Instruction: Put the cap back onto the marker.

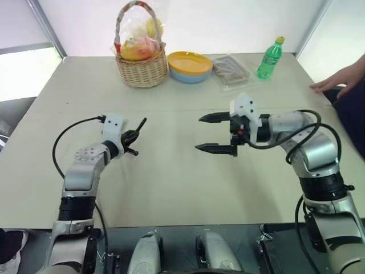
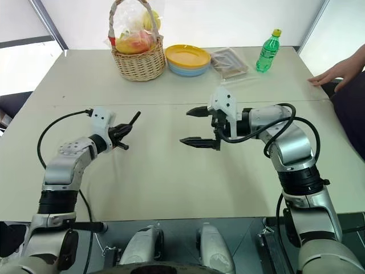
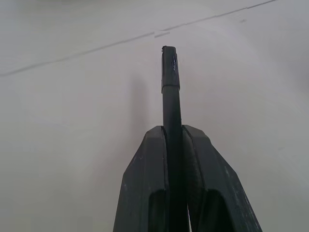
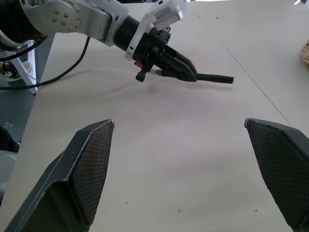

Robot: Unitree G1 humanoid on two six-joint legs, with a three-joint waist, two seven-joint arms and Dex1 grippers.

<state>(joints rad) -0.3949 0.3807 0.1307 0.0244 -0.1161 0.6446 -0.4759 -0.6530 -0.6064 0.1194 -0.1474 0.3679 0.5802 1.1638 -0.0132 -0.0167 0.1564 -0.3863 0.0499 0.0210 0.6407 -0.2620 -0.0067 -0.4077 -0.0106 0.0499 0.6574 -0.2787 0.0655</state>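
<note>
My left gripper (image 1: 133,137) is shut on the marker (image 1: 141,123), a slim black stick that points forward and up from the fingers, above the table's left half. In the left wrist view the marker (image 3: 171,116) runs out between the closed fingers. Its far end carries a slightly thicker short black piece, the cap (image 3: 170,67), seated on it. My right gripper (image 1: 199,133) hovers at mid-table, pointing left toward the marker, open wide and empty. The right wrist view shows its fingers (image 4: 91,164) spread far apart, with the left gripper (image 4: 186,72) and marker (image 4: 215,77) well beyond them.
At the table's back stand a wicker basket (image 1: 141,68) of fruit, a yellow plate (image 1: 190,61) on blue bowls, a clear packet (image 1: 231,69) and a green bottle (image 1: 270,59). A person's hand (image 1: 336,80) rests on the far right edge.
</note>
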